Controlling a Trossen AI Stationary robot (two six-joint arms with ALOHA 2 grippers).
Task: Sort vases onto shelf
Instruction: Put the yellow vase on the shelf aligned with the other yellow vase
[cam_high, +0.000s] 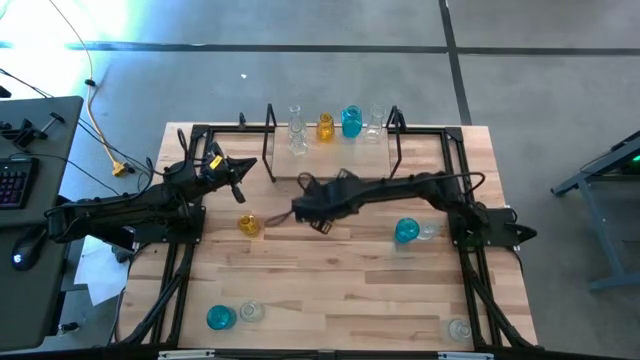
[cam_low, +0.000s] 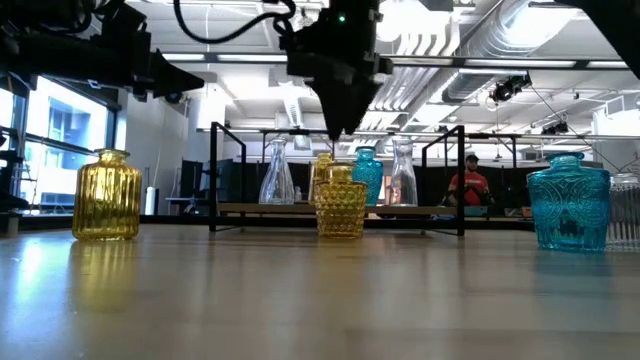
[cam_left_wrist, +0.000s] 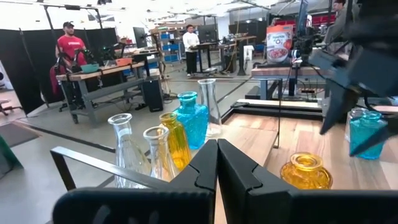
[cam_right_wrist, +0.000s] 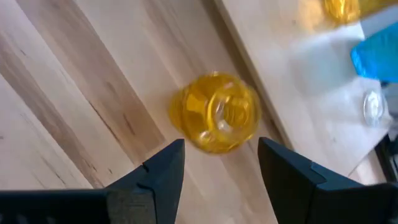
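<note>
The shelf (cam_high: 335, 160) sits at the far edge of the bench (cam_high: 340, 290), at about 12 o'clock in the view from above. Five vases stand on it: two clear ones (cam_high: 297, 128), a yellow one (cam_high: 325, 127), a blue one (cam_high: 351, 121) and another clear one (cam_high: 375, 123).

Just in front of the shelf stands a small yellow vase (cam_right_wrist: 216, 112). It is upright on the bench, near the middle. The right hand (cam_right_wrist: 219, 163) hangs right over it and points down. Its two fingers are part open, one on each side of the vase, and they do not touch it. The hand holds nothing.

Another yellow vase (cam_high: 248, 224) stands toward 9 o'clock from the middle. A blue vase (cam_high: 407, 231) stands toward 3 o'clock, with a clear one (cam_high: 428, 230) just beside it. At about 7 o'clock, near the front edge, a blue vase (cam_high: 220, 318) and a clear vase (cam_high: 251, 311) stand side by side. One more clear vase (cam_high: 459, 328) stands at about 5 o'clock.

The left hand (cam_left_wrist: 217, 163) waits above the bench at about 10 o'clock, near the left end of the shelf. Its fingers are pressed close together and hold nothing.

A person in a red shirt (cam_low: 469, 186) is far back in the room.
</note>
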